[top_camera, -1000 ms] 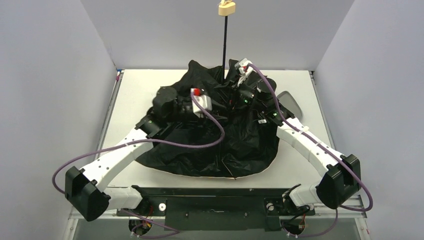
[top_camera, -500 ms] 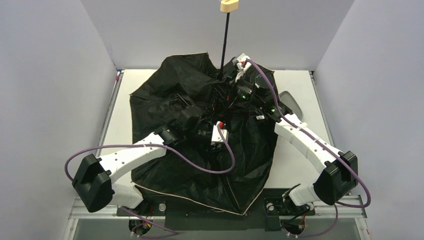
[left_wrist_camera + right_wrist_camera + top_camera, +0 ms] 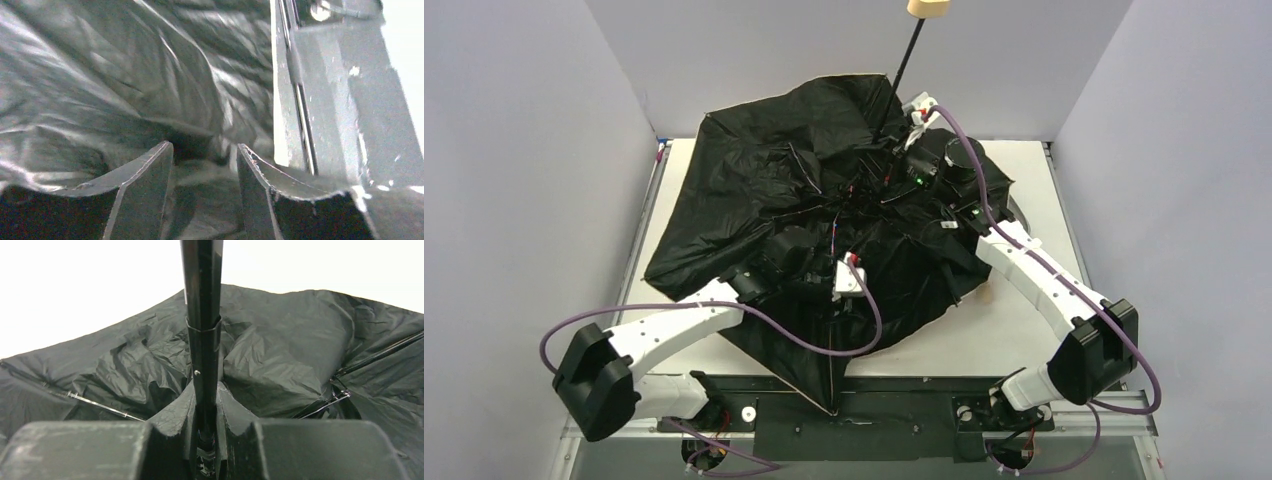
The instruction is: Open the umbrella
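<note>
I see the umbrella (image 3: 754, 190) spread black-side-up over the table (image 3: 1024, 330), handle (image 3: 928, 8) high at the back. My right gripper (image 3: 206, 407) clamps its shaft (image 3: 202, 315); my left gripper (image 3: 205, 170) stands parted over the fabric (image 3: 100, 75).

White table (image 3: 954, 345), upturned umbrella (image 3: 754, 190) lying across

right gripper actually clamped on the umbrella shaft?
Yes, the right wrist view shows the right gripper shut around the black shaft of the umbrella.
</note>
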